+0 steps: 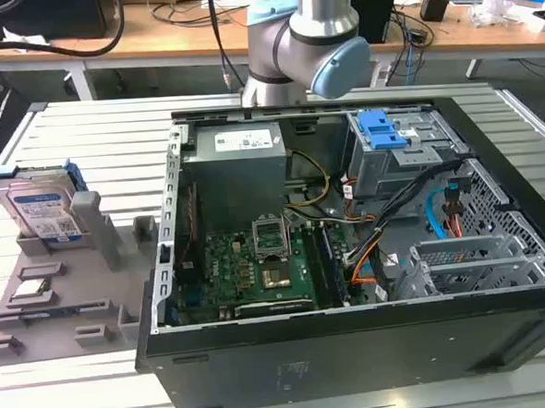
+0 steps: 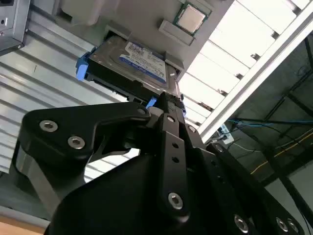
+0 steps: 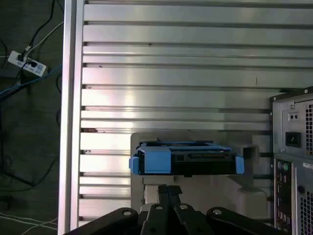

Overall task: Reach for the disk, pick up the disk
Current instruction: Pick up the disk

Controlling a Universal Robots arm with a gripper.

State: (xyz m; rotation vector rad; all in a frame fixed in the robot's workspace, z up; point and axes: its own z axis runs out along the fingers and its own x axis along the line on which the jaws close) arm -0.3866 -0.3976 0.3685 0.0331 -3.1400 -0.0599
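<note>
Rig check from my end. The slatted metal table (image 1: 83, 132) carries the open computer case (image 1: 355, 347), and at the exterior view's left of it there's a grey holder tray (image 1: 66, 300). The disk (image 1: 41, 204) stands on edge in a slot of that tray, its blue bracket round the rim and most of its body sticking up free.

In the first wrist view the tool (image 3: 169, 192) is lined up near the disk (image 3: 186, 159) but not touching it, and its fingers look pinched nearly together with nothing in them.

My guess on handling: stiff metal slab, a bit of heft, smooth faces that could slip, and it won't like knocks. I'd pinch it across the two flat faces near the free top edge, since the plastic bracket probably flexes.
</note>
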